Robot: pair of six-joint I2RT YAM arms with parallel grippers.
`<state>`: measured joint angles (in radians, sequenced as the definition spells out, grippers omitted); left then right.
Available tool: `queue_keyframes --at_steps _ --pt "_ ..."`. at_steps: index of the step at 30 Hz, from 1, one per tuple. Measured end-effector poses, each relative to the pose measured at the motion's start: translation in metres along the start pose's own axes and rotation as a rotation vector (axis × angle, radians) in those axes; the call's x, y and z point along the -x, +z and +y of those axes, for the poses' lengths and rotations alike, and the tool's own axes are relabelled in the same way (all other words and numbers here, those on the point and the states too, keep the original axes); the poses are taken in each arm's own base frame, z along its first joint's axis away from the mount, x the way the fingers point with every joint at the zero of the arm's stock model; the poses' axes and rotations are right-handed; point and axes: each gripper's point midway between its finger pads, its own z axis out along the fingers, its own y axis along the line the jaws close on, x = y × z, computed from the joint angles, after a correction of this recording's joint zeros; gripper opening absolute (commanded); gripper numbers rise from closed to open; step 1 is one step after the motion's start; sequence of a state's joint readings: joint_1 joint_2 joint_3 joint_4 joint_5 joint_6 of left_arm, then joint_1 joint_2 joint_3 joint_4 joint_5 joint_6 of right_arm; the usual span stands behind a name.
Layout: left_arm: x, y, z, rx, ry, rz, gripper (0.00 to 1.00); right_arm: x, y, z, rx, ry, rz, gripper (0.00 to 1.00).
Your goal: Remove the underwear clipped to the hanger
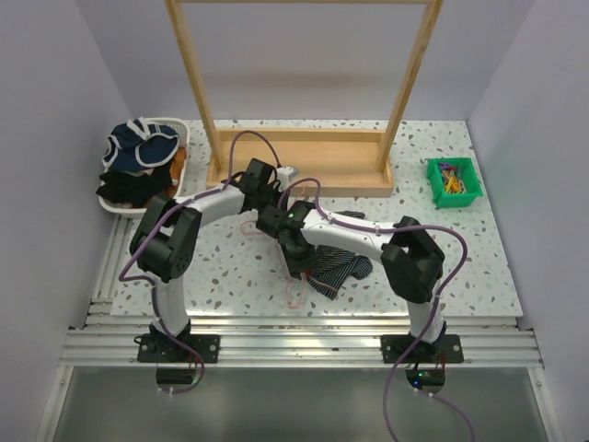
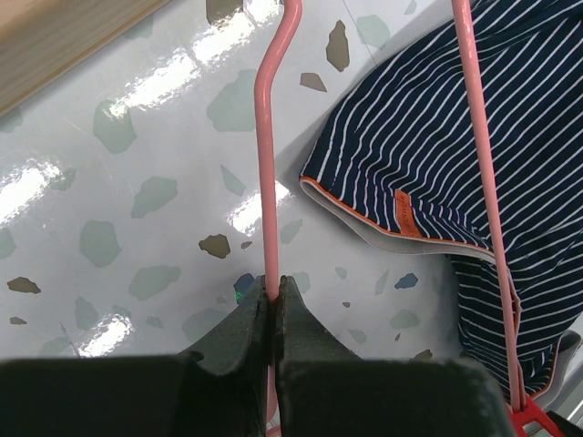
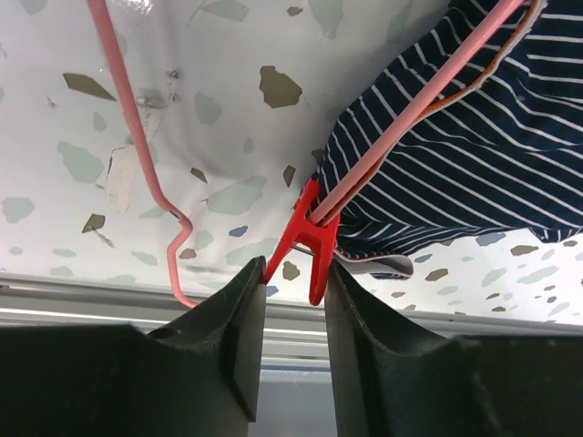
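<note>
The underwear [image 1: 342, 270], navy with thin white pinstripes, lies flat on the speckled table near its front edge. It also shows in the left wrist view [image 2: 437, 137] and the right wrist view [image 3: 474, 164]. The pink wire hanger [image 1: 294, 293] lies across it. My left gripper [image 2: 271, 284] is shut on one pink hanger wire [image 2: 264, 137]. My right gripper [image 3: 293, 273] is open, with one finger on each side of the red clip [image 3: 310, 238]. The clip still grips the hanger wire [image 3: 137, 137] and the cloth. The clip's edge also shows in the left wrist view [image 2: 533, 421].
A big wooden frame [image 1: 299, 170] stands at the back centre. A white basket [image 1: 175, 129] holding a heap of clothes sits at the back left. A green bin [image 1: 453, 180] of clips sits at the back right. The table's metal front rail [image 3: 91, 300] lies just beyond the clip.
</note>
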<state>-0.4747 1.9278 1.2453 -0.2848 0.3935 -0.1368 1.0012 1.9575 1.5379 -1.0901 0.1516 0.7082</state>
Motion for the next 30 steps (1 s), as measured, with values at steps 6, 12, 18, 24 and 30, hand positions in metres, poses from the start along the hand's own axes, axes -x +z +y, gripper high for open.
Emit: queue_keyframes --at_steps 6,12,18,24,30 --pt "0.000 0.000 0.000 0.001 0.002 0.000 0.00 0.000 0.002 -0.006 -0.024 0.012 -0.003 0.00" --pt "0.000 0.000 0.001 0.004 0.002 0.000 0.00 0.001 -0.004 -0.017 -0.017 0.040 -0.011 0.00" --pt "0.000 0.000 0.002 0.011 0.002 0.000 0.00 0.014 -0.052 -0.024 0.153 0.122 -0.109 0.00" --pt "-0.002 -0.001 0.005 0.025 0.006 0.006 0.00 0.041 -0.095 -0.107 0.176 0.353 -0.269 0.00" --pt "-0.005 -0.015 0.003 0.044 0.015 0.007 0.00 0.049 -0.082 -0.268 -0.098 0.734 -0.351 0.00"
